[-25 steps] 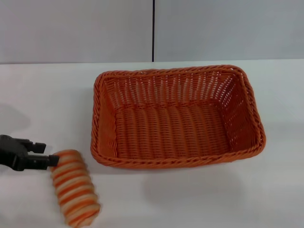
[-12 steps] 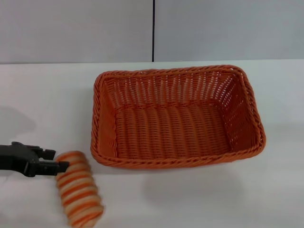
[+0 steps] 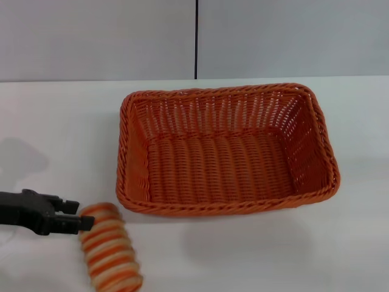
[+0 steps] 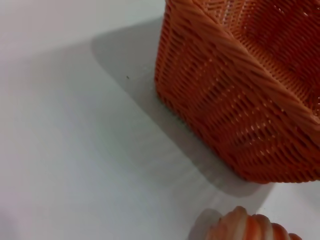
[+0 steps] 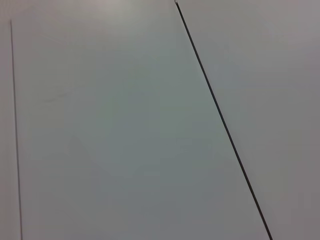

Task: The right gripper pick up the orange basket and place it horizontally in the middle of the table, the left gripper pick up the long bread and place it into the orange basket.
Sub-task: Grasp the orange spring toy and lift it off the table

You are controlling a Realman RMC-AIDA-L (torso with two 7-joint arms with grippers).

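Note:
The orange basket (image 3: 226,208) lies lengthwise across the middle of the white table (image 3: 55,121), with nothing in it. My left gripper (image 3: 85,223) reaches in from the left edge, in front of the basket's near left corner. It is part open at the far end of the long bread (image 3: 110,250), a loaf striped orange and cream that slants toward the front edge. The left wrist view shows the basket's woven corner (image 4: 240,100) close by and the bread's ridged top (image 4: 250,227) at the picture's edge. My right gripper is out of view.
A grey wall with a dark vertical seam (image 3: 196,38) stands behind the table. The right wrist view shows only a pale surface crossed by a dark line (image 5: 220,120). Bare tabletop (image 4: 75,150) lies left of and in front of the basket.
My left gripper has moved to the right and slightly toward the front edge, and the bread has moved with it. The basket has stayed put.

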